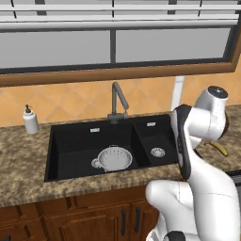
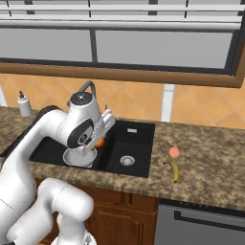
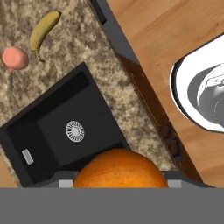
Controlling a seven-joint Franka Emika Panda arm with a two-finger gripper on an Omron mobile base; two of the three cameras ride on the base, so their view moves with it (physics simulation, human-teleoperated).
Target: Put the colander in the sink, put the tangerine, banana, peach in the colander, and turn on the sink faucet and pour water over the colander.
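Tangerine (image 3: 120,168) held in end effector (image 2: 99,139), colander (image 1: 114,158) in sink (image 1: 75,146)

Black double sink (image 1: 70,141) set in speckled brown desk (image 1: 23,164). White colander (image 1: 113,158) sits in wide left basin, near its front right corner, sink drain showing at its left. Narrow right basin has a silver drain (image 1: 157,152). Dark grey faucet (image 1: 117,103) stands at sink's back edge, behind right part of left basin, spout bent right. White soap dispenser (image 1: 30,120) on desk near sink's back left corner. Banana (image 1: 219,148) shows on desk right of sink. Wood cabinets (image 1: 94,216) below desk's front edge.
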